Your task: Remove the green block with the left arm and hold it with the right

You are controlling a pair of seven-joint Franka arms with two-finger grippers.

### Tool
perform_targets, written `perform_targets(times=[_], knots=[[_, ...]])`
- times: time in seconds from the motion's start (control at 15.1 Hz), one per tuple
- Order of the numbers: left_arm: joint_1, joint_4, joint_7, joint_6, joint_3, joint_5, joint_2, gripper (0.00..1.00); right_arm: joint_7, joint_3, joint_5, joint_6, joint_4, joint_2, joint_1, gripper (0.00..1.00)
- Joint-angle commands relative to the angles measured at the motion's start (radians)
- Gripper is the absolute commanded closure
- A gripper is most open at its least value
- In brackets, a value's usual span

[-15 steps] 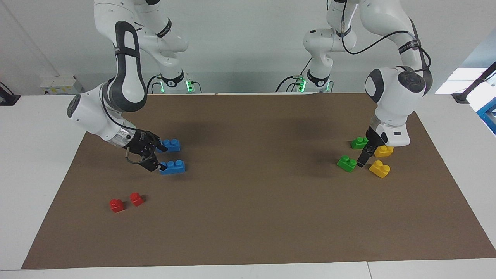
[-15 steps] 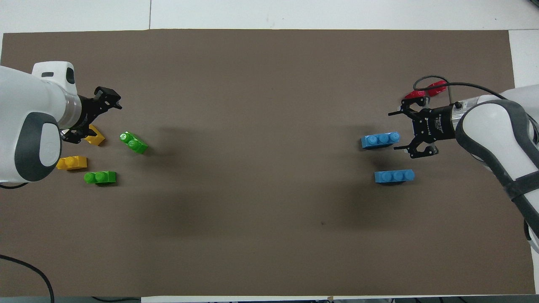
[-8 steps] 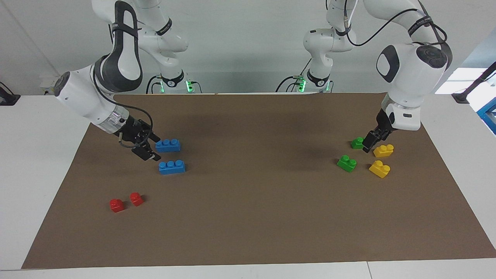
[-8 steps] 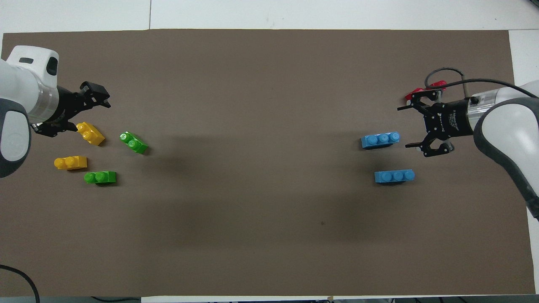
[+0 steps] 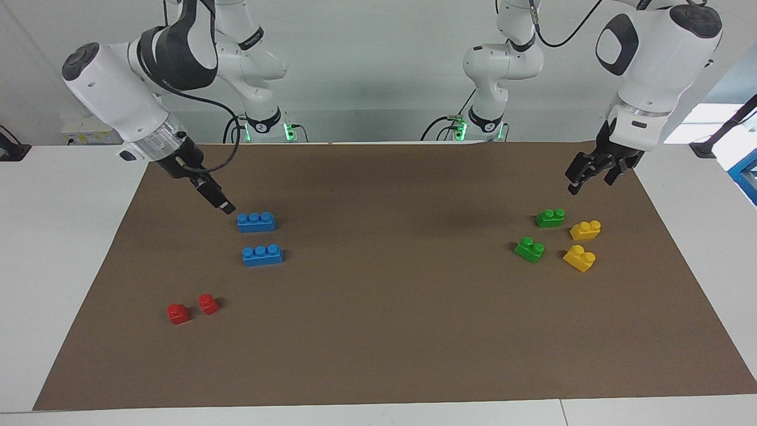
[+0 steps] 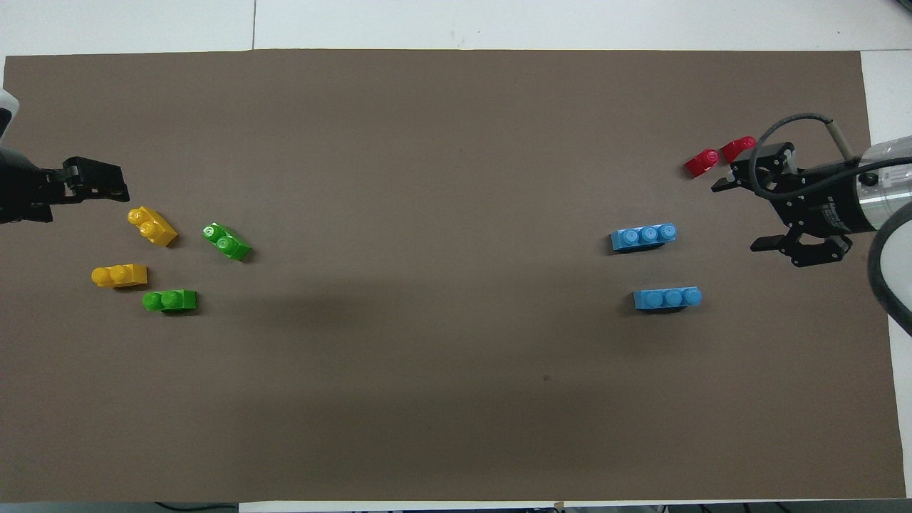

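Observation:
Two small green blocks lie on the brown mat toward the left arm's end. One green block (image 5: 550, 218) (image 6: 169, 300) is nearer to the robots, the other green block (image 5: 529, 249) (image 6: 226, 241) is farther and turned askew. My left gripper (image 5: 591, 180) (image 6: 75, 199) is open and empty, raised over the mat's edge at that end, apart from both blocks. My right gripper (image 5: 220, 202) (image 6: 747, 217) is open and empty, raised over the mat near the blue bricks at the right arm's end.
Two yellow bricks (image 5: 585, 229) (image 5: 579, 258) lie beside the green blocks, toward the left arm's end. Two blue three-stud bricks (image 5: 256, 222) (image 5: 262, 255) and two small red bricks (image 5: 178, 313) (image 5: 208, 303) lie toward the right arm's end. The brown mat (image 5: 378, 331) covers the table.
Both grippers have risen and drawn back toward their own ends of the table, the left from among the green and yellow bricks, the right from the blue bricks. No brick has moved.

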Motion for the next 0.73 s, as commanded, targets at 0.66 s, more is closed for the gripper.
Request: perform_targets(times=[0.66], knots=[[0.144,0.042,0.200,-0.114,-0.130,0.011,-0.050,0.00,-0.469,0.006,-0.240,-0.240,0.211,-0.037,0.011,0.00]])
